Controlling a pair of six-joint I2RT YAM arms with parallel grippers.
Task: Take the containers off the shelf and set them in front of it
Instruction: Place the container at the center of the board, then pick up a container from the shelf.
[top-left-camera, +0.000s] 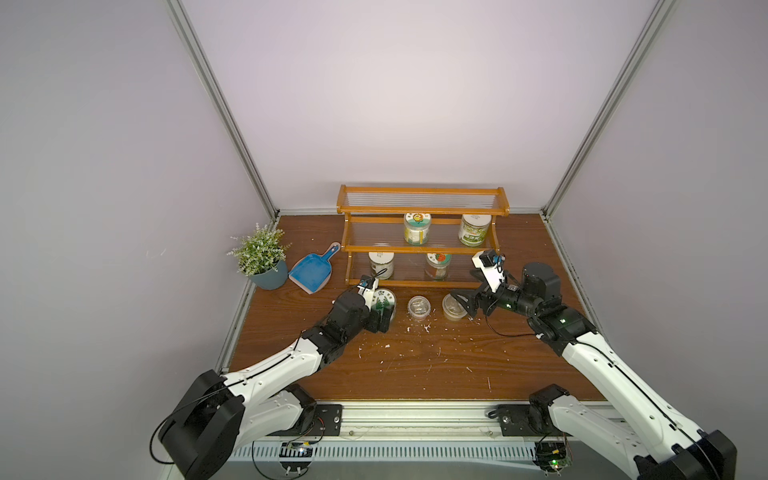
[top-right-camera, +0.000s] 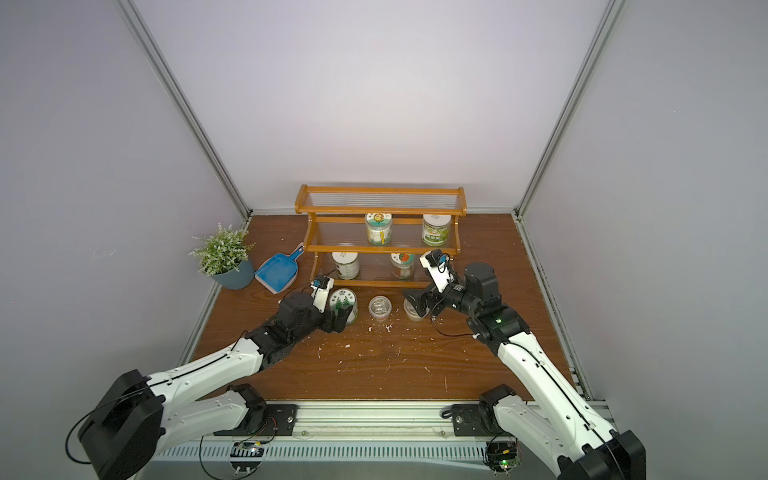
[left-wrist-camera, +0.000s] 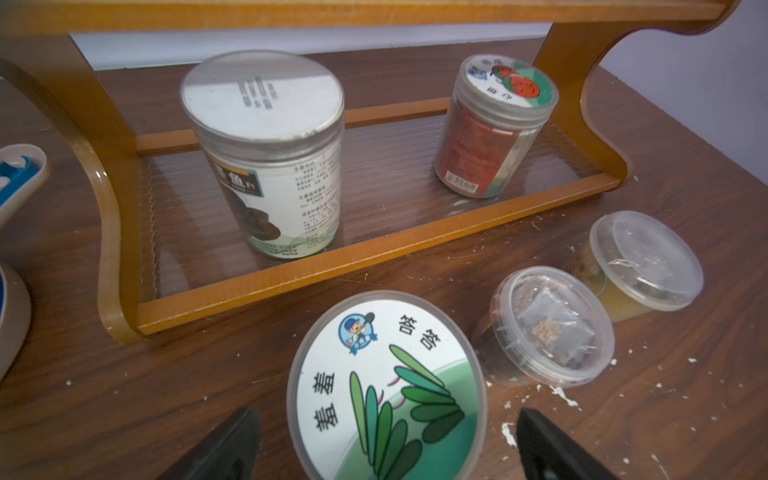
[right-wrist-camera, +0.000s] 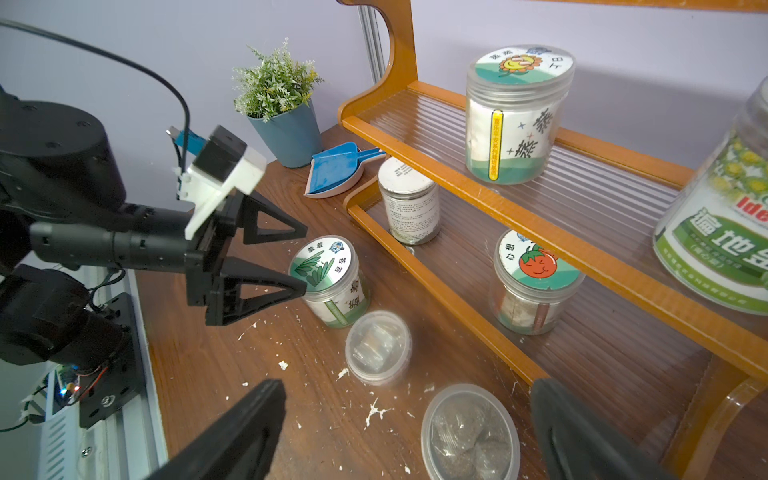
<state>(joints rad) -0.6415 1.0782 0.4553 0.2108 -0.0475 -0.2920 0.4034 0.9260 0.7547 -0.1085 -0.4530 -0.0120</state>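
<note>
Three down in front of shelf (top-left-camera: 415, 249): leaf-lid jar (top-left-camera: 384, 305), two clear-lidded cups (top-left-camera: 419, 306). Four left on it: white-lid jar (top-left-camera: 381, 264), tomato-lid jar (top-left-camera: 438, 266), sunflower-lid jar (top-left-camera: 417, 227), green-label jar (top-left-camera: 473, 229). Left gripper (right-wrist-camera: 305, 258) splayed just in front of leaf-lid jar, not gripping. Right gripper (right-wrist-camera: 407, 386) splayed, empty.

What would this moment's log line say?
left hand: open just in front of grass-lid jar | right hand: open well above clear cup | shelf: holds four jars

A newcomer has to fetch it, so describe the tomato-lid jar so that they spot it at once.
Find the orange-brown wooden shelf at the back of the table. On its lowest tier stand two jars, and the tomato-lid jar is the one toward the robot's right side. Its neighbour, the white-lid jar, has a plain top, while this one's lid shows a smiling red tomato on green and white.
</note>
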